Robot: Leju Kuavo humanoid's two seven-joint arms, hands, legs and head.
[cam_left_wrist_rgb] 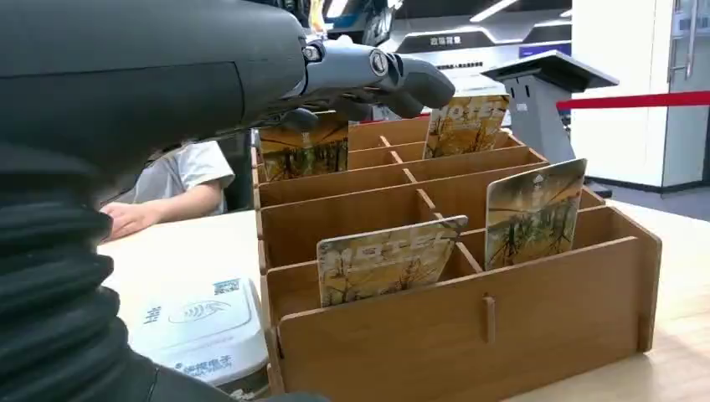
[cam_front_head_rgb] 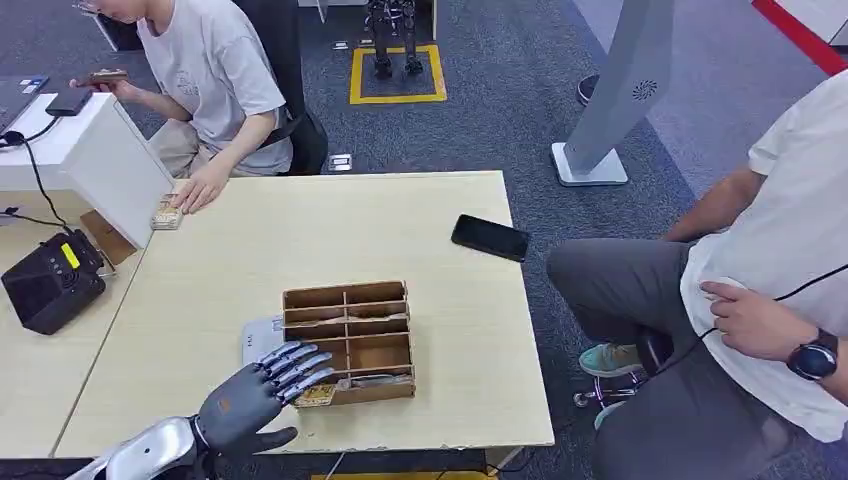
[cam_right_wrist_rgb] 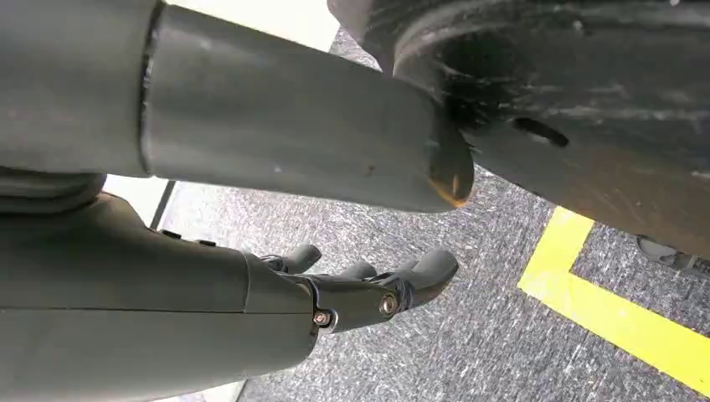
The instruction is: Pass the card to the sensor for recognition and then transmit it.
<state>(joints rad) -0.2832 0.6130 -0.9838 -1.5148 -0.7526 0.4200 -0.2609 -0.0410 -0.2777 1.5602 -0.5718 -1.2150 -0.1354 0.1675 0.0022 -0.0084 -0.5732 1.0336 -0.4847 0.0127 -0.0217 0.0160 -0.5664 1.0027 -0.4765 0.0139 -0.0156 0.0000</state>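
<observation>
The left hand (cam_front_head_rgb: 255,393) is the nearest thing in the head view. It hovers at the near left corner of the wooden card box (cam_front_head_rgb: 349,341), with its fingers (cam_front_head_rgb: 296,366) stretched forward and a little apart, and it holds nothing. In the left wrist view the fingertips (cam_left_wrist_rgb: 408,78) reach above the back rows of the box. Several cards stand upright in the compartments; one card (cam_left_wrist_rgb: 387,260) leans in the front row nearest that camera. The white sensor (cam_left_wrist_rgb: 198,325) lies flat on the table (cam_front_head_rgb: 220,270), just beside the box on its left side. The right hand (cam_right_wrist_rgb: 368,289) hangs over the grey carpet (cam_right_wrist_rgb: 469,335) near a yellow line (cam_right_wrist_rgb: 619,314), fingers loosely curved, nothing in it. A black phone (cam_front_head_rgb: 489,237) lies near the right table edge. Two persons sit at the table.
</observation>
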